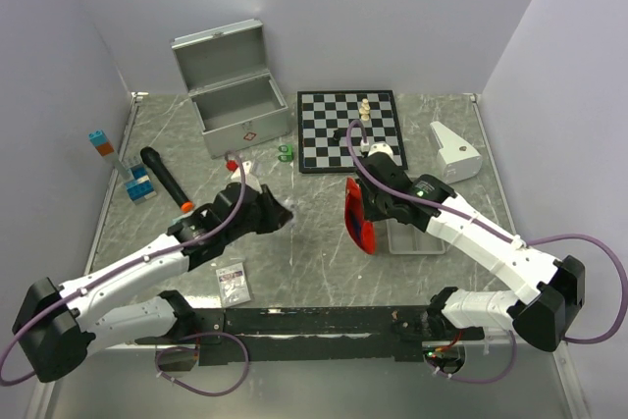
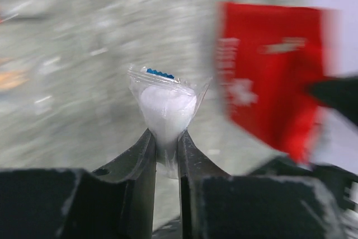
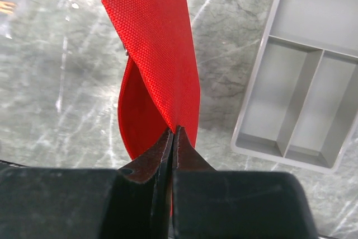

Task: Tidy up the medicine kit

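Observation:
The medicine kit's silver case (image 1: 235, 105) stands with its lid up at the back left. Its red pouch (image 1: 357, 218) hangs upright at the table's middle, and my right gripper (image 1: 374, 203) is shut on its edge. The right wrist view shows the pouch (image 3: 159, 48) gaping open above the shut gripper (image 3: 174, 130). My left gripper (image 1: 283, 215) is just left of the pouch. It (image 2: 166, 136) is shut on a small clear bag of white stuff (image 2: 166, 102) with a blue zip strip. The pouch (image 2: 268, 71) shows blurred to its right.
A shallow grey tray (image 1: 414, 239) lies under my right arm, also visible as the tray (image 3: 302, 82). A chessboard (image 1: 334, 134) with pieces and a white object (image 1: 456, 149) are at the back. A black cylinder (image 1: 167, 176), blue blocks (image 1: 138, 184) and a small packet (image 1: 234, 283) lie on the left.

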You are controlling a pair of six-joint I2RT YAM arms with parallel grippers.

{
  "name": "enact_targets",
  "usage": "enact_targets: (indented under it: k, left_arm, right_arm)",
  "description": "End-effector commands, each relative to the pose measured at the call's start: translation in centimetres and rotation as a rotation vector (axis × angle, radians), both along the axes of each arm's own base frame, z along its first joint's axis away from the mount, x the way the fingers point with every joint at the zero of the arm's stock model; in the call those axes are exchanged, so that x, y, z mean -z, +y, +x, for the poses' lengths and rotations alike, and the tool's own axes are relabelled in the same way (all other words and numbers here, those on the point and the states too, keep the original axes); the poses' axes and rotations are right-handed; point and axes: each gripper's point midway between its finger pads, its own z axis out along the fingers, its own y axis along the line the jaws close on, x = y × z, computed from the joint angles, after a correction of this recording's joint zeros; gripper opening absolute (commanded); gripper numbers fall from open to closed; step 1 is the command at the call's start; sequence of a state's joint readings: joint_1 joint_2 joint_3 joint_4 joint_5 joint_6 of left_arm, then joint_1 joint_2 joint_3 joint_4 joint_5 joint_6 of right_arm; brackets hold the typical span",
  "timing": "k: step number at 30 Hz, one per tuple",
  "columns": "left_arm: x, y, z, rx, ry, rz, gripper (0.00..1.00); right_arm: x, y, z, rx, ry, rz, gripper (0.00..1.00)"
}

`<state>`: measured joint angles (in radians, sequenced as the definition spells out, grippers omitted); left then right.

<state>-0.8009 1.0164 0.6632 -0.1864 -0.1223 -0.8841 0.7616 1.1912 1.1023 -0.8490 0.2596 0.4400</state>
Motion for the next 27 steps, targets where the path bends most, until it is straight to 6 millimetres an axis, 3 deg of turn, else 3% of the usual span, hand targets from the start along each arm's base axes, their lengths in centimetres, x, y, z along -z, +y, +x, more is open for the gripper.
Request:
enact_targets:
  k: [1, 2, 6, 13, 19, 27]
  left_arm:
    - [-9.1, -5.0, 0.1, 0.15, -0.187, -0.242, 0.22]
    - [-10.3, -5.9, -0.1, 0.185, -0.205, -0.273, 0.22]
    - [-11.2, -9.1, 0.1, 0.262, -0.219, -0.304, 0.21]
    - [-12.1, -12.8, 0.1, 0.343, -0.231, -0.356, 0.2]
    - [-11.5, -14.2, 0.1, 0.344, -0.215, -0.37, 0.19]
    - [-8.9, -13.9, 1.1, 0.25, -0.159, -0.343, 0.17]
  right_arm:
    - [-2.9, 1.1, 0.7, 0.011, -0.049, 0.075, 0.0]
    - [-3.0, 1.3, 0.7, 0.011, -0.052, 0.081, 0.0]
    - [-2.9, 1.4, 1.0, 0.018, -0.039, 0.07, 0.0]
    - [-4.2, 1.7, 0.9, 0.032, -0.045, 0.104, 0.0]
    - [-5.1, 2.6, 0.6, 0.048, -0.028, 0.186, 0.0]
    - [-6.1, 3.1, 0.7, 0.058, -0.03, 0.245, 0.0]
